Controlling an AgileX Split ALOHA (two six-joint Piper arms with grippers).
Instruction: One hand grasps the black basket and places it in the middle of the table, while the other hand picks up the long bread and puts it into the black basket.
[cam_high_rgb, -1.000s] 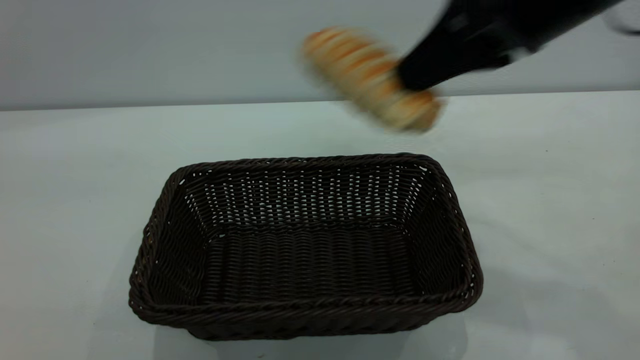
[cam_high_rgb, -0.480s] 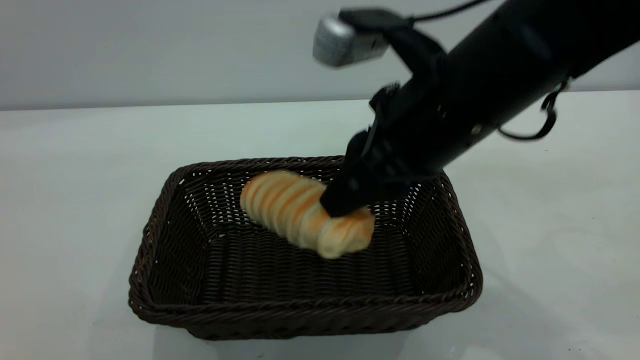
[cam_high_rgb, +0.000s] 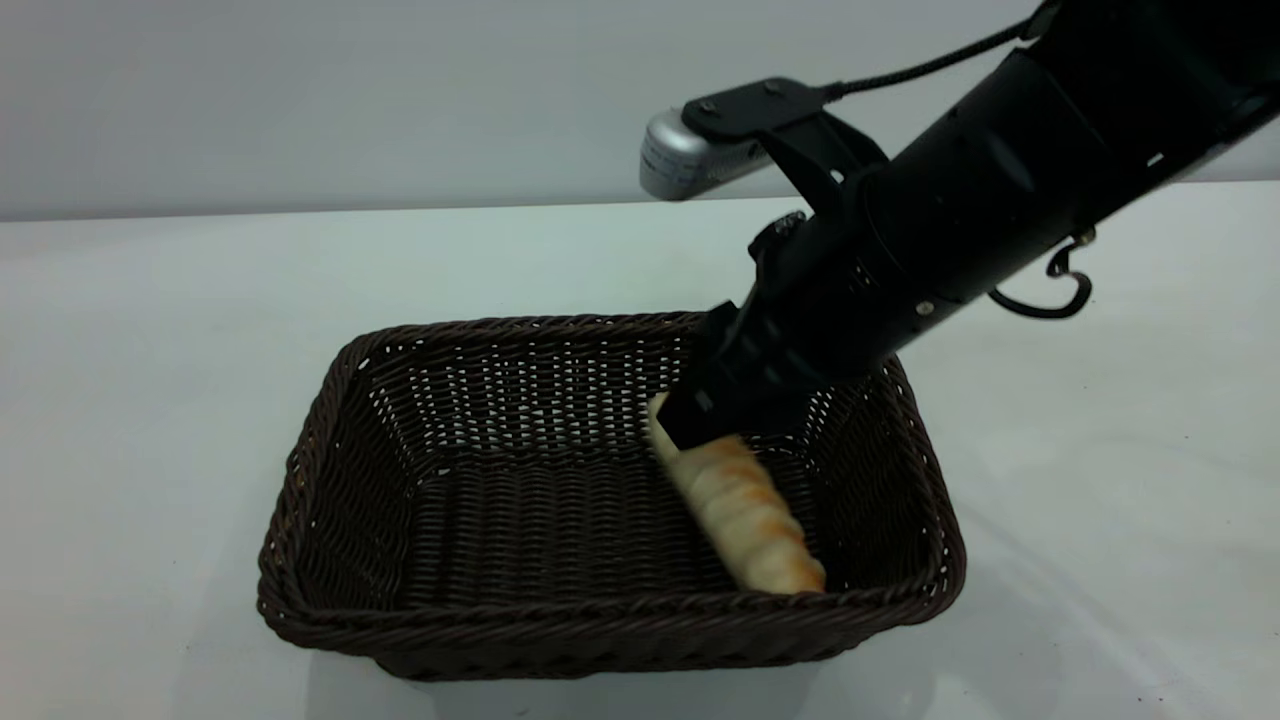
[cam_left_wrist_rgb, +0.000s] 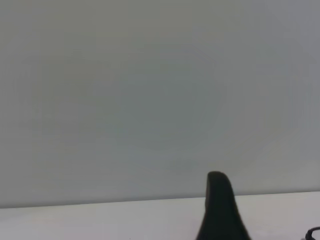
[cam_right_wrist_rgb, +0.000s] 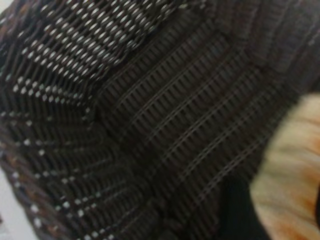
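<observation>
The black basket (cam_high_rgb: 330, 560) stands on the white table (cam_high_rgb: 150, 350), near the front and about midway across. My right gripper (cam_high_rgb: 700, 415) reaches down into the basket's right half and is letting go of the far end of the long bread (cam_high_rgb: 745, 515). The bread slopes down, its near end resting on the basket floor by the front right corner. In the right wrist view the bread (cam_right_wrist_rgb: 292, 170) fills the space beside a dark finger (cam_right_wrist_rgb: 235, 210), over the woven basket floor (cam_right_wrist_rgb: 165, 115). My left gripper (cam_left_wrist_rgb: 220, 210) is parked, facing a grey wall above the table edge.
A silver wrist camera (cam_high_rgb: 685, 155) sticks out above the right arm, and a black cable loop (cam_high_rgb: 1060, 290) hangs under it. White tabletop spreads left, right and behind the basket. A grey wall (cam_high_rgb: 300, 100) closes the back.
The right gripper carried the bread from high above the table's back down into the basket. The bread has swung from lying crosswise to pointing toward the front right corner.
</observation>
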